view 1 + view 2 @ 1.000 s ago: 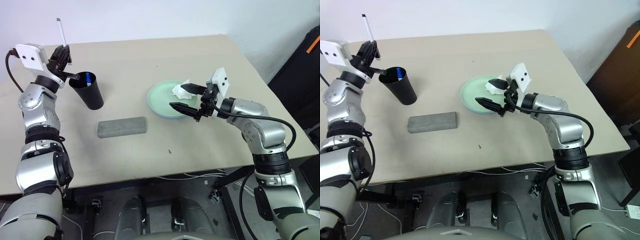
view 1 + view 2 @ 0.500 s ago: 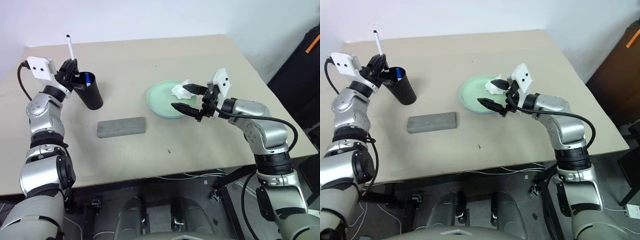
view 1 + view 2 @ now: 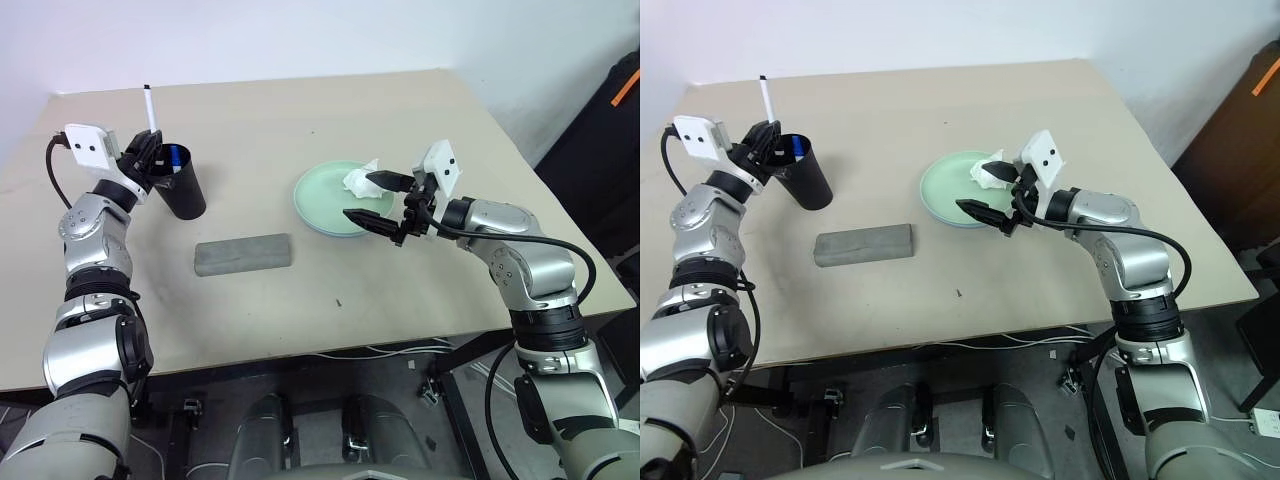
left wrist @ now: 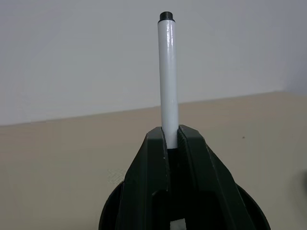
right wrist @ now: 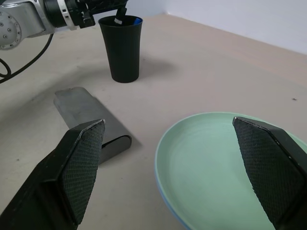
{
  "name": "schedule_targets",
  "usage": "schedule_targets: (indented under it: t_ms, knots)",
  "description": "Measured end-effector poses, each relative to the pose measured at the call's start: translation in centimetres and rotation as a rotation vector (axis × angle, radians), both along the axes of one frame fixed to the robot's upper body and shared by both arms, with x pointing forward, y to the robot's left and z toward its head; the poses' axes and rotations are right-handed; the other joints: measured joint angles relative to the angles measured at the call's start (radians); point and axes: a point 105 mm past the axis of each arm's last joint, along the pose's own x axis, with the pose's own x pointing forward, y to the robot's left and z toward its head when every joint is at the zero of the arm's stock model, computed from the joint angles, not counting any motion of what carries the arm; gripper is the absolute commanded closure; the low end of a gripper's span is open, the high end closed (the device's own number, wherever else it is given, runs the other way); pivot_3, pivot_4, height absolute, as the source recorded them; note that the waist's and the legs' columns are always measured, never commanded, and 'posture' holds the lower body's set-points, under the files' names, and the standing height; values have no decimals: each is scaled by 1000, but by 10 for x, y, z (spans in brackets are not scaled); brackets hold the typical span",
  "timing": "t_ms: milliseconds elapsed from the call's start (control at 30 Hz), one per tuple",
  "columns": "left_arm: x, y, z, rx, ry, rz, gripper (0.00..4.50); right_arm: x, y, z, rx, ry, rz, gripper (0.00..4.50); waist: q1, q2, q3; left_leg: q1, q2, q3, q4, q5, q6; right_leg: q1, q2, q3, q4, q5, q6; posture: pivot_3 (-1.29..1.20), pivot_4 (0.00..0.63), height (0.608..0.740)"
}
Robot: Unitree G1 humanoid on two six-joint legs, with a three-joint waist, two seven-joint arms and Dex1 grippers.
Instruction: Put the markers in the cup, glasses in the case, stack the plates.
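White and slim, the black-capped marker (image 4: 168,72) stands upright, its lower end pinched between the two black fingers of my left gripper (image 3: 148,152), its cap pointing up above the rim of the black cup (image 3: 183,182). My left gripper sits right at the cup's rim on the side nearest the table's left edge, and the marker's bottom end dips toward the cup's mouth. Inside the cup I see the blue cap of the other marker (image 3: 176,155) against the far wall. Nearer to me than the cup, the grey felt case (image 3: 244,254) lies closed and flat on the tan table (image 3: 260,320), apart from the cup. To the right of the case sits the mint green plate (image 3: 322,198), with a thin light blue edge of a second plate (image 5: 169,211) showing under its near rim. A crumpled white tissue (image 3: 362,180) rests on the plate's far right side. My right gripper (image 3: 377,200) hovers over that side of the plate, its fingers spread wide with nothing between them, one finger just beside the tissue.
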Motion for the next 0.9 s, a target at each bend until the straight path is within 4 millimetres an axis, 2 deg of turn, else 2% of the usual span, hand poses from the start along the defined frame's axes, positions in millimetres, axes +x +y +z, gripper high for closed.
schedule_targets:
  t_ms: [300,700,767,900]
  knots:
    - [-1,0,-2,3,4,-2,17,0,1,-1,-8,-1,1,0,0,0,0,0,0,0,0,0,0,0,0,0,0,0,0,0,150,740]
    - [-9,3,14,-12,-43,-36,17,0,3,-3,-7,6,10,0,0,0,0,0,0,0,0,0,0,0,0,0,0,0,-1,0,150,740]
    - [-17,5,22,-17,-63,-80,17,0,3,-2,-7,5,15,0,-3,0,0,0,0,0,0,0,0,0,0,0,0,0,-1,0,150,740]
    - [-47,17,37,37,-95,-149,17,1,-1,0,8,8,21,0,-8,0,0,1,2,0,-1,0,0,0,0,1,0,0,-1,0,150,740]
